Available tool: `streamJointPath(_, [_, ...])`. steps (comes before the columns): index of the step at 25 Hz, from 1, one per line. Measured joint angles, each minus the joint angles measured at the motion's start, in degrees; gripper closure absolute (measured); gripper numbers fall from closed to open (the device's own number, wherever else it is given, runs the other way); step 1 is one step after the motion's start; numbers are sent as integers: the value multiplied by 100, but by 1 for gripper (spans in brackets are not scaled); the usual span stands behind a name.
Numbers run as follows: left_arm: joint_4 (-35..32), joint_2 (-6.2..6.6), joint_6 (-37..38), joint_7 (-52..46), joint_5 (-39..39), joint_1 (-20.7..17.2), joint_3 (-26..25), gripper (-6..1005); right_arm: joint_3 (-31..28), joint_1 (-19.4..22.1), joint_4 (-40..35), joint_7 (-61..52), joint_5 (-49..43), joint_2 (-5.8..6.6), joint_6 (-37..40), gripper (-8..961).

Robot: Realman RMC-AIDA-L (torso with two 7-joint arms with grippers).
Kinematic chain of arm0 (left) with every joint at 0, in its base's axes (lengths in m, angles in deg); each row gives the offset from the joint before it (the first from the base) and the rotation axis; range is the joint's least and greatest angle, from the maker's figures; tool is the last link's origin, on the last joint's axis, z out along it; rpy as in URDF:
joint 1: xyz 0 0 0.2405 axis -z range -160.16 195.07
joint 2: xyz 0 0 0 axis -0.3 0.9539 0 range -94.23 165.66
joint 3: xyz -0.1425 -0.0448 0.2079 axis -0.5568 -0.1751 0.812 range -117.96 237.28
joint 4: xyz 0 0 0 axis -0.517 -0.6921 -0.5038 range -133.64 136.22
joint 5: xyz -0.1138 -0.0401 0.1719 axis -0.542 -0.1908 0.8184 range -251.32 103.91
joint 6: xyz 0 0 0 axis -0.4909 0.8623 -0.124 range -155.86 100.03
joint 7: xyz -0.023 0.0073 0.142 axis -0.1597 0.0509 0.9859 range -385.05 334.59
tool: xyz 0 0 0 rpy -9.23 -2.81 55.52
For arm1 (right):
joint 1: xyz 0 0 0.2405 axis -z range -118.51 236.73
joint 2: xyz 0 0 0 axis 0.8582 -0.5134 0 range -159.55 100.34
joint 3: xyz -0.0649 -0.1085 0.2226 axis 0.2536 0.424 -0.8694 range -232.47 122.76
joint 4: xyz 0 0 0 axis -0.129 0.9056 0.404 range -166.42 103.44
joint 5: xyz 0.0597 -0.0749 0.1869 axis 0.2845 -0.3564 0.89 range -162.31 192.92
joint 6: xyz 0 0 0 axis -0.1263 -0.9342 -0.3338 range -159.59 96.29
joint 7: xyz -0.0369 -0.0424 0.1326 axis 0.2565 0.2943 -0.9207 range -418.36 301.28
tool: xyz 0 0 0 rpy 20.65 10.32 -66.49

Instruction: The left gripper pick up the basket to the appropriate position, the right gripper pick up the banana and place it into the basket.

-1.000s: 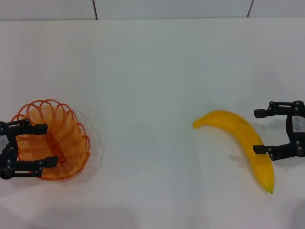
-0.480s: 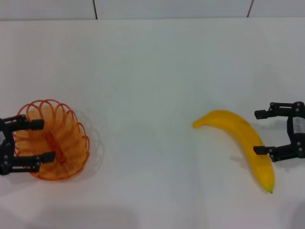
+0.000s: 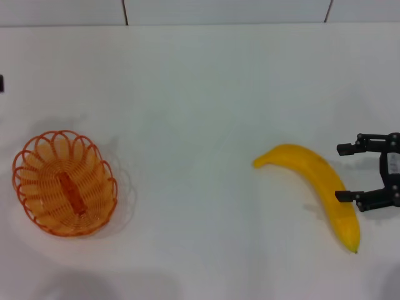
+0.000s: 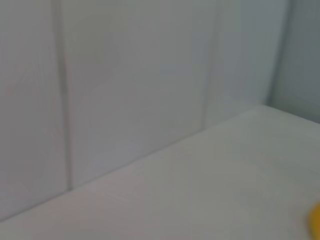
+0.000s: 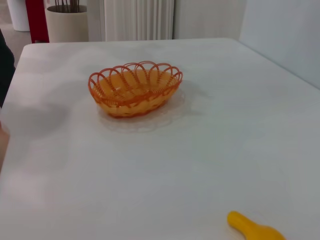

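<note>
The orange wire basket (image 3: 64, 183) sits upright on the white table (image 3: 200, 94) at the left, with nothing in it; it also shows in the right wrist view (image 5: 135, 90). Of my left gripper (image 3: 1, 83) only a dark sliver shows at the left edge, well back from the basket and apart from it. The yellow banana (image 3: 315, 187) lies on the table at the right. Its end shows in the right wrist view (image 5: 252, 229) and the left wrist view (image 4: 316, 220). My right gripper (image 3: 339, 172) is open just right of the banana's middle, holding nothing.
The table's back edge meets a pale panelled wall (image 3: 225, 9). In the right wrist view a radiator (image 5: 138, 19), a pot (image 5: 66, 22) and a red object (image 5: 37, 17) stand beyond the table's end.
My left gripper, which was open around the basket's near-left rim, has pulled away out of the head view. The basket stays on the table. The right gripper has hardly moved.
</note>
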Motion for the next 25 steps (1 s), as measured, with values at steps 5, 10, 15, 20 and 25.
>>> streamJointPath(5, [-81, 341, 9, -438, 763, 435, 354, 123, 31, -43, 0, 0, -2, -4, 0, 70])
streamJointPath(10, [-216, 296, -77, 771, 1467, 623, 1198, 124, 32, -55, 0, 0, 25, -1, 0, 70])
streamJointPath(15, [-197, 186, -147, 1218, 1771, 811, 1386, 124, 32, -79, 0, 0, 28, -5, -1, 70])
streamJointPath(20, [37, -114, -715, 1255, 2647, 985, 1753, 125, 40, -138, 0, 0, 30, -3, -7, 70])
streamJointPath(25, [587, -264, -1319, 1275, 3219, 1213, 1801, 124, 41, -148, 0, 0, 30, -14, -42, 70])
